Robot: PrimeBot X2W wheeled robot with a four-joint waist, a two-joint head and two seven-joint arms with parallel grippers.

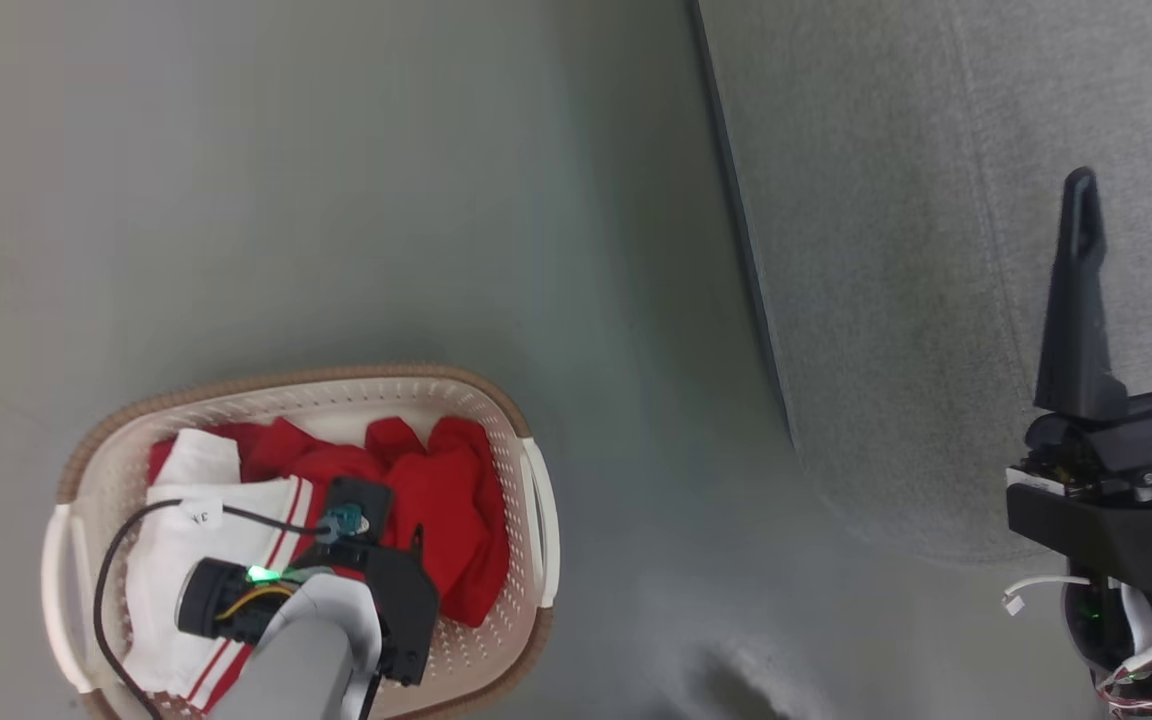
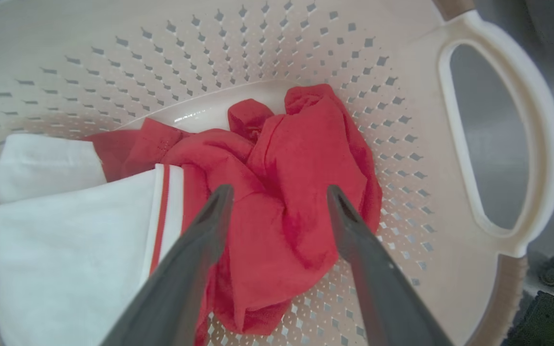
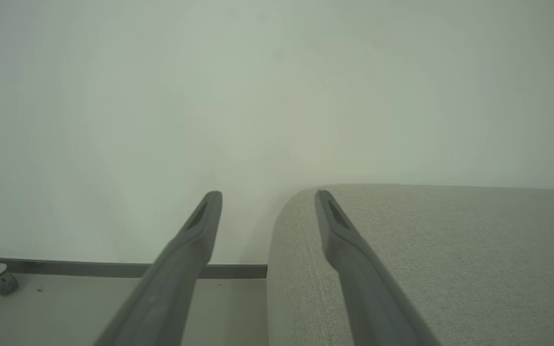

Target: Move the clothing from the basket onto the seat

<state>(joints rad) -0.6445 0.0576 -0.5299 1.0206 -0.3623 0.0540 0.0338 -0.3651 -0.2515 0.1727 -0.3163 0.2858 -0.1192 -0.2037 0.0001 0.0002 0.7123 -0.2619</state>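
Observation:
The cream basket (image 1: 526, 440) with a brown rim stands on the floor at the lower left. Red clothing (image 1: 441, 505) with white parts lies crumpled inside it. My left gripper (image 2: 279, 194) reaches down into the basket, open, its fingers straddling the red clothing (image 2: 301, 192) just above the fabric, holding nothing. In the head view its wrist covers part of the pile. The grey-green seat (image 1: 886, 250) fills the upper right. My right gripper (image 1: 1141, 185) hovers open over the seat's edge with nothing between its fingers (image 3: 339, 226); the seat (image 3: 450, 259) shows below it.
A white handle (image 2: 541, 144) of the basket sits to the right of the clothing. Bare grey floor (image 1: 336, 180) lies between basket and seat. In the right wrist view a pale wall (image 3: 209, 96) with a dark skirting stands behind, and a caster (image 3: 3, 283) shows at the lower left.

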